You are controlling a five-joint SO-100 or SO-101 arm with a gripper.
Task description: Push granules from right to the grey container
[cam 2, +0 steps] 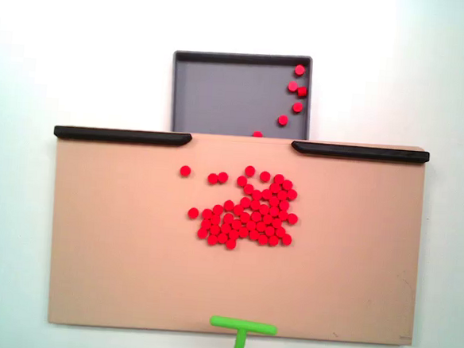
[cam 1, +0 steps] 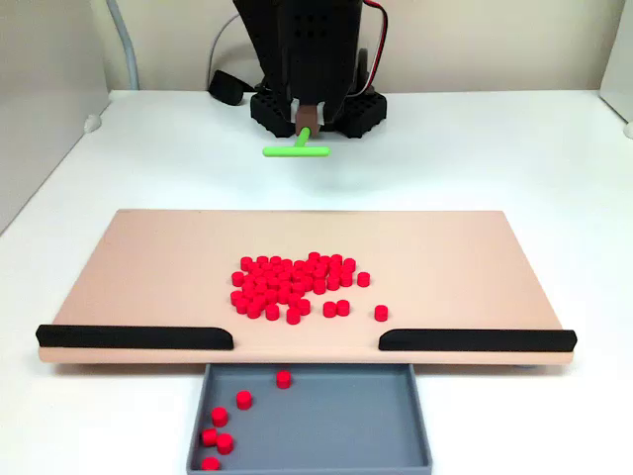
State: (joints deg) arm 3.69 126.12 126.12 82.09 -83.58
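Grey container (cam 1: 316, 421): sitting nearest the camera in a fixed view, tucked against the front edge of the tan board (cam 1: 148, 257), below the gap between the 2 black bars. It is holding 6 granules, lying along its left side in that view, with 1 near the top wall at about the middle. In another fixed view the grey container (cam 2: 222, 94) is showing at the top, and those same granules are lying along its right wall.

Left black bar (cam 1: 134, 336): lying along the board's front edge, left of the gap.

Granules (cam 1: 292, 282): the main pile is resting on the middle of the board, packed close, pellets touching one another. A few strays are lying just beside the pile on the side towards the container, 1 of them (cam 1: 381, 313) sitting near the inner end of the right bar. In another fixed view the pile (cam 2: 249, 211) is lying just right of centre, with 1 loose pellet (cam 2: 185, 171) apart on the left.

Right black bar (cam 1: 477, 339): lying along the front edge, right of the gap.

My gripper (cam 1: 306, 129): I am holding the green T-shaped pusher (cam 1: 297, 150) by its stem, fingers clamped on it, at the far side beyond the board. The crossbar (cam 2: 243, 325) is hanging over the board's edge opposite the container, well apart from the pile.
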